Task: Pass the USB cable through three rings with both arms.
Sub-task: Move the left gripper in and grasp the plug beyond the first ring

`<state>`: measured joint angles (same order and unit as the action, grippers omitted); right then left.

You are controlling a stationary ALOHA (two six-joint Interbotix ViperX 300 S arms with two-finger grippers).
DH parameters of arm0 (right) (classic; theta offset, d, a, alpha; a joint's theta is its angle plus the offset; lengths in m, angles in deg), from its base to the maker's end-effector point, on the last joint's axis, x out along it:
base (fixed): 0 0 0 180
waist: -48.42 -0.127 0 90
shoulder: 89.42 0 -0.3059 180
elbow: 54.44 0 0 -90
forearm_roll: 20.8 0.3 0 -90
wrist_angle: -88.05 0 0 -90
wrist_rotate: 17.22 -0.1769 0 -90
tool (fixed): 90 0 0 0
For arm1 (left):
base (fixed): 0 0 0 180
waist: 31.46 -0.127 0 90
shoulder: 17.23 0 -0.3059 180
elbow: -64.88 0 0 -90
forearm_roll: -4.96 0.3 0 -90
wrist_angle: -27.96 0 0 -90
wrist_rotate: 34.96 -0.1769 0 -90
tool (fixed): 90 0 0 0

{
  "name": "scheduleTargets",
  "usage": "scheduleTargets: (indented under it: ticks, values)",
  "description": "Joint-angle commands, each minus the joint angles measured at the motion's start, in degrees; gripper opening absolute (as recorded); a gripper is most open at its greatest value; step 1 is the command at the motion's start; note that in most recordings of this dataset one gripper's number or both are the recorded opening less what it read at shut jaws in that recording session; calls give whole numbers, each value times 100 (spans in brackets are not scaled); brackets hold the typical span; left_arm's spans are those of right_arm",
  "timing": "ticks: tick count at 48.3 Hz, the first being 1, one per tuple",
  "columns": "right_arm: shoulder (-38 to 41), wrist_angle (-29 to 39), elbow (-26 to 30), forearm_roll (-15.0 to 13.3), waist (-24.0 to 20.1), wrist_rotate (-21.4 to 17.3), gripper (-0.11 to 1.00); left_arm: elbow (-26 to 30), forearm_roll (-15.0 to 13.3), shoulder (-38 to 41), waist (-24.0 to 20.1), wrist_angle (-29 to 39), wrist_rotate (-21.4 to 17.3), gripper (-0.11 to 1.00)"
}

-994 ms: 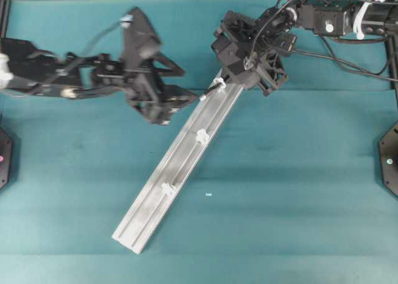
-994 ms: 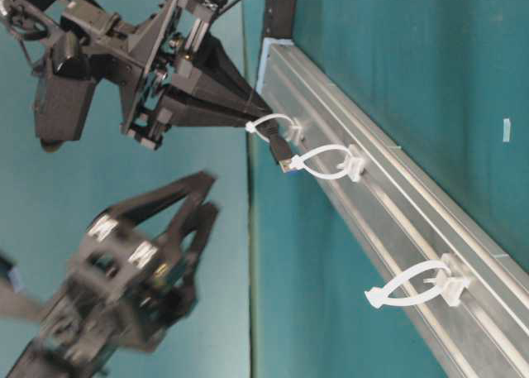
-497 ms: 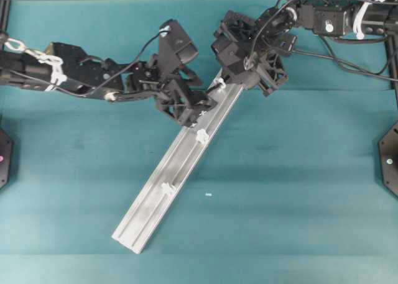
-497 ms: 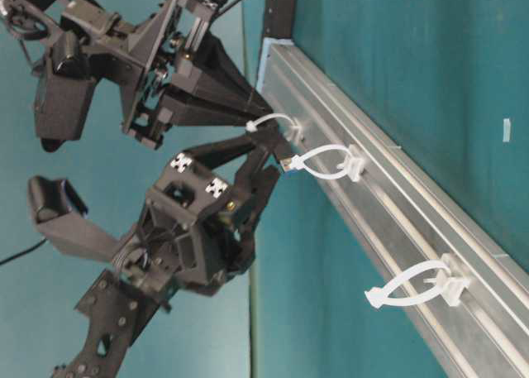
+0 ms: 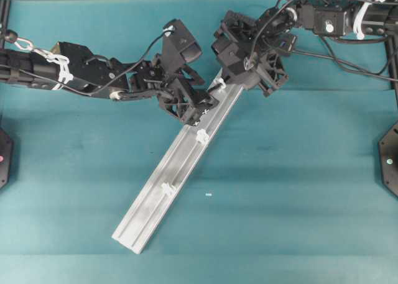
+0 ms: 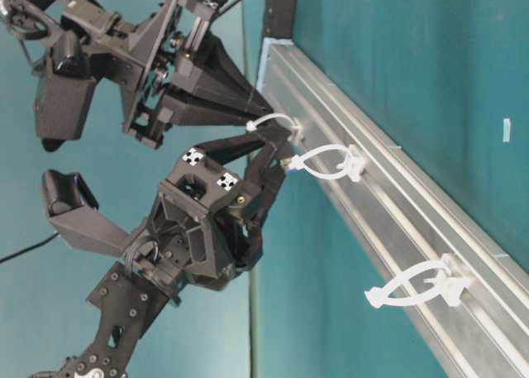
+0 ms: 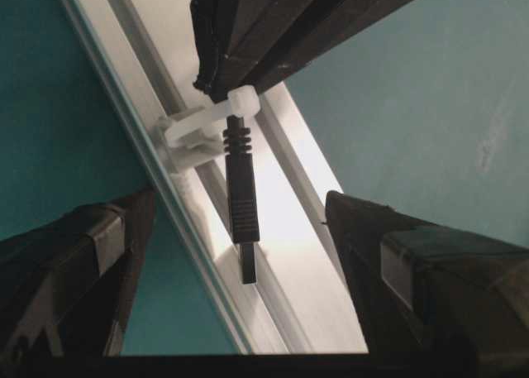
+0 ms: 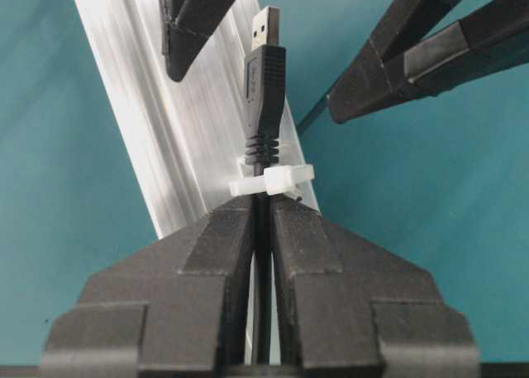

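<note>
Cable (image 8: 264,80) through one (image 8: 273,182) of three rings.

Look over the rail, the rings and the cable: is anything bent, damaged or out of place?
Nothing stands out. The rail lies flat and diagonal, its three rings look intact. The USB cable pokes straight through the first ring, pinched by the right hand, while the open left hand brackets the plug without touching it.

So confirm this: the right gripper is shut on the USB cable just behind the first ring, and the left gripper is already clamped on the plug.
Not quite. The left gripper is open: in the left wrist view its fingers stand apart on either side of the plug, not touching it. The rest holds: the right gripper is shut on the USB cable just behind the first ring.
</note>
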<state>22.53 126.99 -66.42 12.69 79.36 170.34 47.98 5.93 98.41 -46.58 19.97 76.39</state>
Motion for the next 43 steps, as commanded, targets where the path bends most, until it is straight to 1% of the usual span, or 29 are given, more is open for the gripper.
scheduleTargets:
  ticks: [1, 5, 20, 43]
  values:
    - [0, 9, 26, 44, -35, 53, 10, 79, 9, -26, 18, -70, 0, 89]
    - [0, 9, 26, 44, -35, 62, 10, 79, 9, -26, 9, -88, 0, 86]
    - [0, 9, 26, 44, -35, 62, 10, 26, 9, -18, 18, -185, -35, 72]
    - [0, 9, 18, 53, -35, 53, 10, 88, 9, 105, 18, -229, 9, 71]
